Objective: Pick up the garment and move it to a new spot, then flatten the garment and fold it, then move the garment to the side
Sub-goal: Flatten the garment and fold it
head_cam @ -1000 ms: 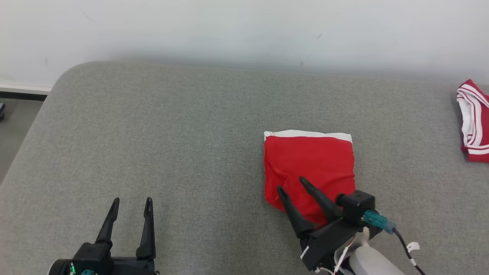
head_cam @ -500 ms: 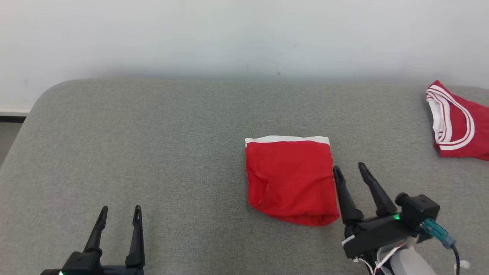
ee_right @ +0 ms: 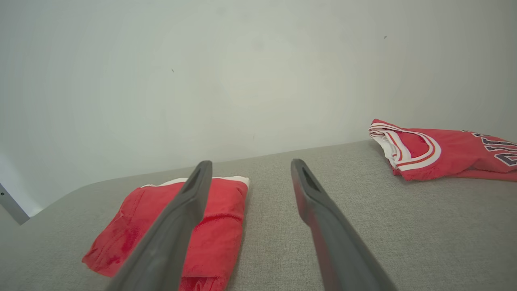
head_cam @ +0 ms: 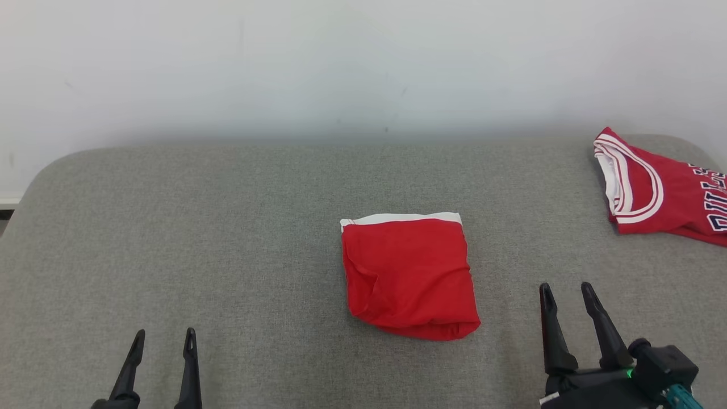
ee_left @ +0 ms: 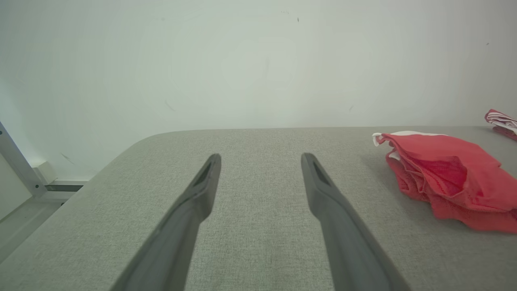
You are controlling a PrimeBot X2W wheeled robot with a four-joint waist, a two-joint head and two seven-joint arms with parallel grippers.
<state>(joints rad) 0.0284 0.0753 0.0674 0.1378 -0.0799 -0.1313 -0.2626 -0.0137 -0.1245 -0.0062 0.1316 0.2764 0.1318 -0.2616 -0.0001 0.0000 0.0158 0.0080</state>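
head view, folded garment (head_cam: 409,278): red, with a white band along the far edge; lying at the centre of the frame on the grey padded surface (head_cam: 227,227); no writing visible on it.
head view, left gripper (head_cam: 165,332): lower left of frame; fingers apart with nothing between them; well apart from the folded garment.
head view, right gripper (head_cam: 565,285): lower right of frame; fingers apart and empty; near the right side of the folded garment, not touching it; small green light (head_cam: 629,373) on its body.
head view, jersey (head_cam: 664,193): upper right of frame; red with white stripes at the opening; dark letters with white outline, cut by the frame edge, so no whole word readable with certainty.
head view, white wall (head_cam: 341,68): upper part of frame, behind the surface.
left wrist view, left gripper (ee_left: 261,157): two dark fingers from the bottom edge, spread, over bare grey surface.
left wrist view, folded garment (ee_left: 444,178): right side of frame, layers visible at its edge; not touched.
left wrist view, metal bar (ee_left: 16,161): left edge of frame.
right wrist view, right gripper (ee_right: 250,162): fingers spread, holding nothing.
right wrist view, folded garment (ee_right: 218,218): lower left of frame, partly hidden behind one finger.
right wrist view, jersey (ee_right: 444,153): right of frame; lettering only partly in frame, not readable.
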